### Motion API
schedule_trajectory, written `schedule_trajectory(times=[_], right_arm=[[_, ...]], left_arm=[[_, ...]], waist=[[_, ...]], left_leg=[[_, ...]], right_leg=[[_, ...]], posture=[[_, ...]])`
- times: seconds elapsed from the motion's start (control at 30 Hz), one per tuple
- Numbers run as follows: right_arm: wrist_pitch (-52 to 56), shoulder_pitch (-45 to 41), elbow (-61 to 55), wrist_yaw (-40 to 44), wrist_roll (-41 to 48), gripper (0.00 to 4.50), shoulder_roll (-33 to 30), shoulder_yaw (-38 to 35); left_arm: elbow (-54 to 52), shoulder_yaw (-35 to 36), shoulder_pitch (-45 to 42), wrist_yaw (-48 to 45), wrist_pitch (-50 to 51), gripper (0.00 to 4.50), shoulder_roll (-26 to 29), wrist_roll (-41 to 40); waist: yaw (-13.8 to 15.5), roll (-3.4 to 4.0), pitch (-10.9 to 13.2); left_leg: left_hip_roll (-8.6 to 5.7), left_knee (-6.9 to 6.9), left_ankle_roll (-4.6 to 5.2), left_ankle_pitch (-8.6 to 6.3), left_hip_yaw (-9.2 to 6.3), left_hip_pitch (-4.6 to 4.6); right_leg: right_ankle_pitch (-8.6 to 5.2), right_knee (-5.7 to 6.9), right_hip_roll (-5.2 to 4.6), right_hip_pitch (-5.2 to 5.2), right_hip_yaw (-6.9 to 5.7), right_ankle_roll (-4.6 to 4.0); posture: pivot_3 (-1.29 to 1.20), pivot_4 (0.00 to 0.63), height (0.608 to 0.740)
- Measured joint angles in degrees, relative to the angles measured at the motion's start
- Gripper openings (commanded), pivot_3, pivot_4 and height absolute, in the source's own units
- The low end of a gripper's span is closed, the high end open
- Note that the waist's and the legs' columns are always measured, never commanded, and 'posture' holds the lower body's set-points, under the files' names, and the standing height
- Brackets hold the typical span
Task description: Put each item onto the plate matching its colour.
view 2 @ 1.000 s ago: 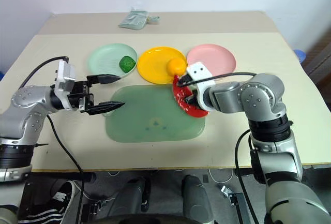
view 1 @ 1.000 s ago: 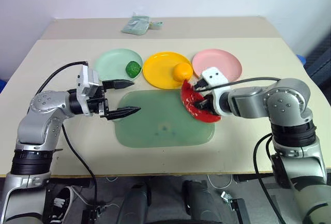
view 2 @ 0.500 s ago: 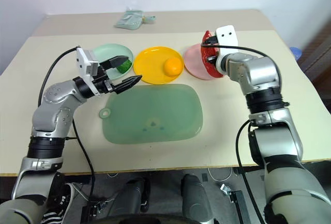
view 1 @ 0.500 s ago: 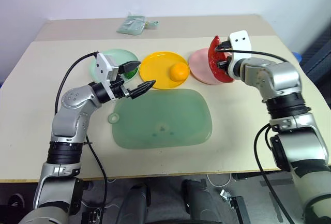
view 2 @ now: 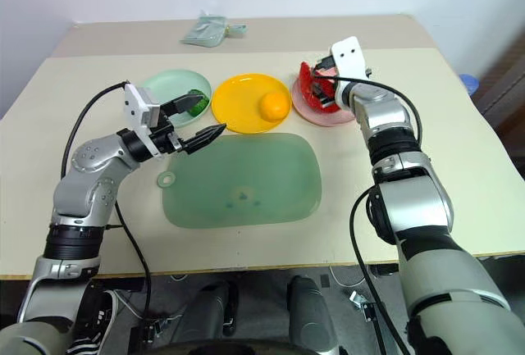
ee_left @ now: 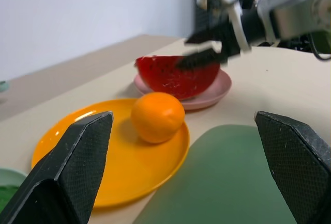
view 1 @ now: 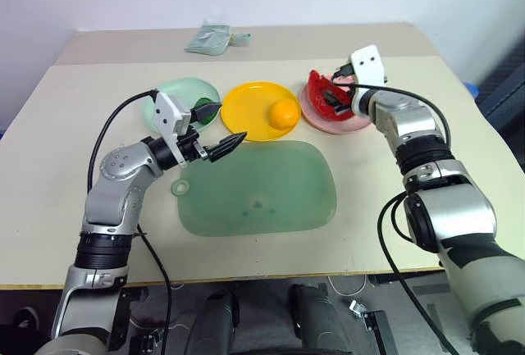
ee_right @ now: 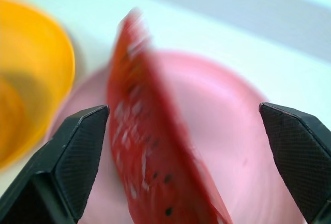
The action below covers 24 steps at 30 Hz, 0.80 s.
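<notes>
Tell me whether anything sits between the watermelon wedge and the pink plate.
Nothing visible does. The watermelon wedge already stands on the pink plate, with the right gripper open around it. The orange fruit lies apart on the yellow plate.

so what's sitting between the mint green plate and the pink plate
The yellow plate with the orange fruit on it lies between the mint green plate and the pink plate, seen in both eye views.

Silver-grey jointed arms, black cables, white wrist boxes, black textured fingers [ee_left: 77, 172].
</notes>
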Motion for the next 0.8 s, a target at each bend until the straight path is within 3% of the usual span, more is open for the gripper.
schedule_trajectory(times=[0.17,0.33,0.4,0.5,0.67,0.8], right_arm=[[1.5,3.9,-14.3,8.5,7.3,4.46,-0.3,-7.6],[7.6,18.3,-38.5,20.7,14.0,4.46,-2.2,-6.7],[10.4,24.3,-46.5,26.1,18.0,4.46,-4.1,-6.7],[11.7,33.9,-59.8,35.5,21.5,4.46,-11.7,-6.4],[10.3,47.0,-73.5,42.9,24.7,4.46,-17.1,-7.3],[12.9,49.7,-80.8,44.1,30.6,4.46,-18.1,-9.3]], left_arm=[[0.0,0.6,0.2,-0.3,-0.6,4.50,1.1,0.0],[1.6,2.5,1.9,-2.9,-1.7,4.50,6.0,0.1],[2.1,2.8,3.1,-4.4,-2.2,4.50,7.3,0.1],[2.3,3.8,5.4,-7.8,-2.5,4.50,9.6,-0.3],[1.4,5.0,7.6,-13.9,-3.0,4.50,13.3,-2.7],[3.3,5.4,8.1,-17.0,-4.0,4.50,13.6,-2.9]], waist=[[0.0,0.01,0.0],[0.1,0.01,0.0],[0.3,0.02,0.0],[1.0,0.02,0.0],[1.5,0.01,0.0],[1.6,0.00,0.0]], left_leg=[[0.01,0.00,0.00,0.00,-0.02,0.00],[0.01,0.02,0.01,0.00,-0.03,0.01],[0.00,0.06,0.01,0.00,-0.02,0.01],[0.00,0.07,0.02,-0.01,-0.01,0.00],[0.03,0.10,0.02,-0.01,0.00,0.11],[0.04,0.16,0.02,-0.01,0.00,0.11]], right_leg=[[0.00,0.02,0.01,0.00,0.00,0.00],[0.00,0.05,0.00,0.00,-0.01,0.00],[0.00,0.05,-0.02,0.02,-0.01,0.00],[0.00,-0.03,-0.03,0.06,-0.01,0.01],[-0.01,0.01,0.00,0.14,-0.01,-0.01],[-0.01,0.00,0.00,0.15,-0.01,-0.01]], posture=[[0.00,0.150,0.740],[0.00,0.150,0.740],[0.00,0.150,0.740],[0.00,0.150,0.740],[0.00,0.150,0.740],[0.00,0.150,0.740]])
